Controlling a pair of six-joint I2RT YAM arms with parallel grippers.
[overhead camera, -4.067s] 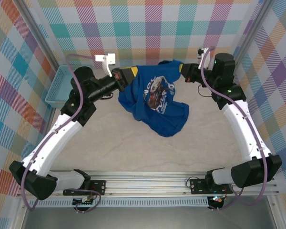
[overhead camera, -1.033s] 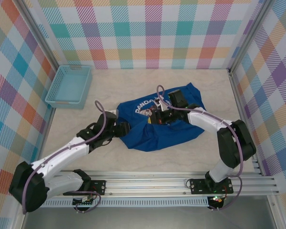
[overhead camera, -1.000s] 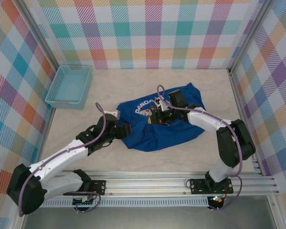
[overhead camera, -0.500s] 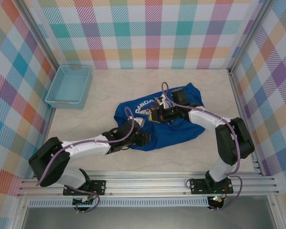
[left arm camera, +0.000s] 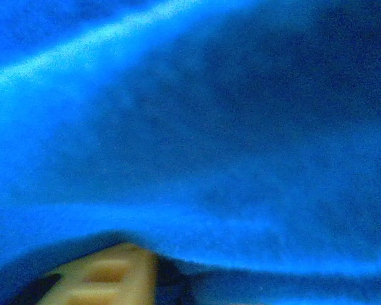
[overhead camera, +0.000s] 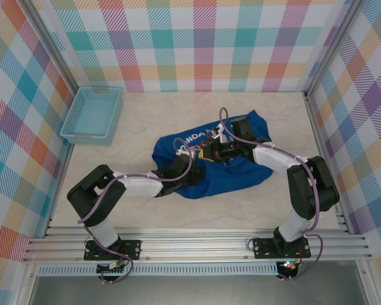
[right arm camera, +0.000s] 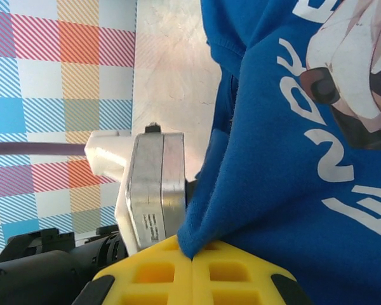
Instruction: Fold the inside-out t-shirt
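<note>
A light blue plastic mesh basket (overhead camera: pixel 92 114) stands upright at the far left corner of the desk (overhead camera: pixel 146 114), just beside the left wall, with its open side up. The desk surface is pale beige with a faint marbled grain. The back and both sides are enclosed by plaid panels (overhead camera: pixel 203 44) in pastel colours. An aluminium rail (overhead camera: pixel 197 244) runs along the near edge.

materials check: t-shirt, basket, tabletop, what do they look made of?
T-shirt: soft matte knit cloth, likely cotton jersey; it drapes in folds, with a printed graphic.
Basket: light blue moulded plastic, judging by its mesh walls and rigid rim.
Tabletop: smooth beige, marbled pattern; probably laminate, hard to confirm.
</note>
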